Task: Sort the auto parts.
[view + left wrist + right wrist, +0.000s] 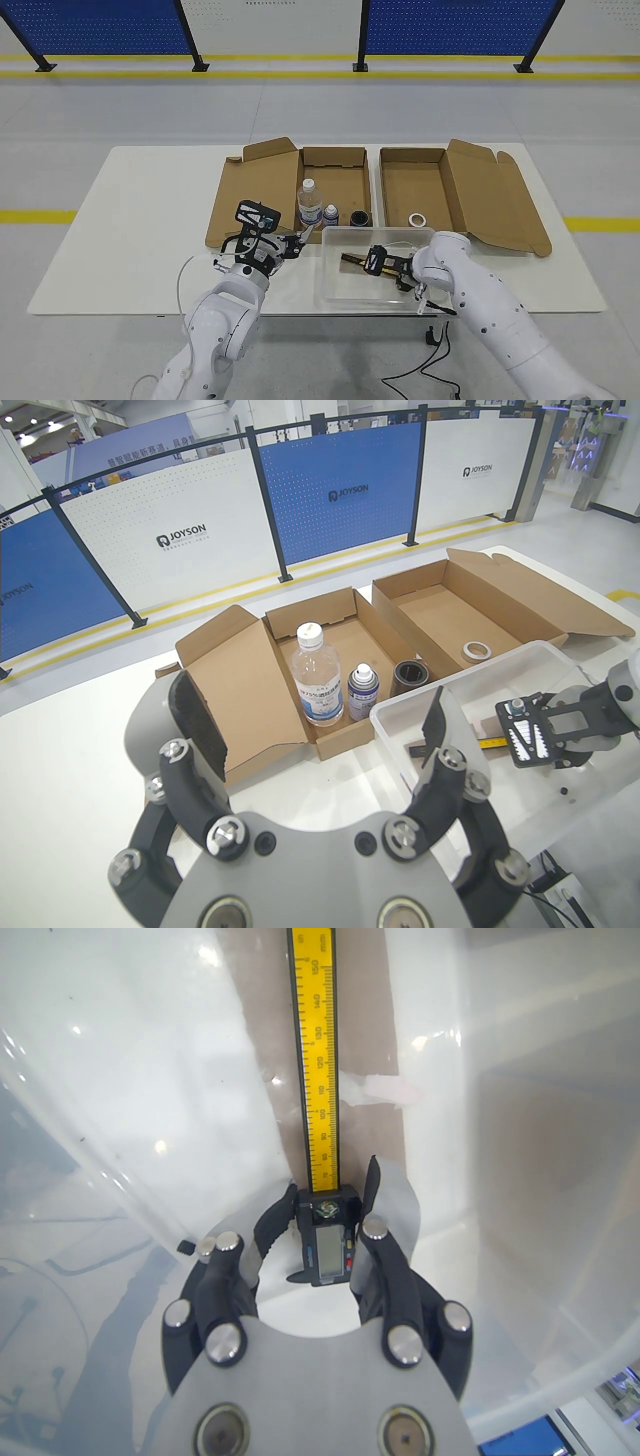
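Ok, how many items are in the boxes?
4. Clear bottle, spray can and black cylinder stand in one box; the tape roll lies in the other box. Nothing seems hidden.

On the white table [120, 230], the left brown cardboard box [345, 160] holds a clear plastic bottle [310, 202], small spray can [331, 214] and black cylinder [360, 218] along its near wall; the right brown cardboard box [410, 180], a white tape ring [418, 219]. Before both, a clear plastic bin [345, 290] holds a yellow-scaled caliper [355, 261].
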`<control>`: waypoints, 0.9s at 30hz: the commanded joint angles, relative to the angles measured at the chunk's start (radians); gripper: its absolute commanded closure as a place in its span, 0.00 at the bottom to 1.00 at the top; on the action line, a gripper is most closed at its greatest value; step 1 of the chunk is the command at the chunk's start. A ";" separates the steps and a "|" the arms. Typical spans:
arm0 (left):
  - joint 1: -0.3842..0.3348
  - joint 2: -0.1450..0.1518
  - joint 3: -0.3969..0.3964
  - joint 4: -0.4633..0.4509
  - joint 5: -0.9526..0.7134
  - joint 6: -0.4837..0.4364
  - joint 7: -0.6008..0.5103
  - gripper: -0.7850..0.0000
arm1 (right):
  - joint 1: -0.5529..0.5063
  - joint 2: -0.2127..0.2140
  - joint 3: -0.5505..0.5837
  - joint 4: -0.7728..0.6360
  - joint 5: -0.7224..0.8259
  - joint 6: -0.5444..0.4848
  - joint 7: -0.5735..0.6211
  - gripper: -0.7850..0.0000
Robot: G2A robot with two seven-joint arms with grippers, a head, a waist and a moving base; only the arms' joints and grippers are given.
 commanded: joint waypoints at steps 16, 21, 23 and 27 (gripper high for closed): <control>0.000 0.000 0.000 0.000 0.000 0.000 0.000 0.00 | -0.089 0.054 0.152 -0.181 0.213 0.021 0.032 1.00; 0.000 0.000 0.000 0.000 0.000 0.000 0.000 0.00 | -0.122 0.070 0.228 -0.228 0.343 0.046 0.035 1.00; 0.000 0.000 0.000 0.000 0.000 0.000 0.000 0.00 | -0.132 0.075 0.254 -0.237 0.404 0.057 0.034 1.00; 0.000 0.000 0.000 0.000 0.000 0.000 0.000 0.00 | -0.148 0.083 0.295 -0.258 0.482 0.086 0.026 1.00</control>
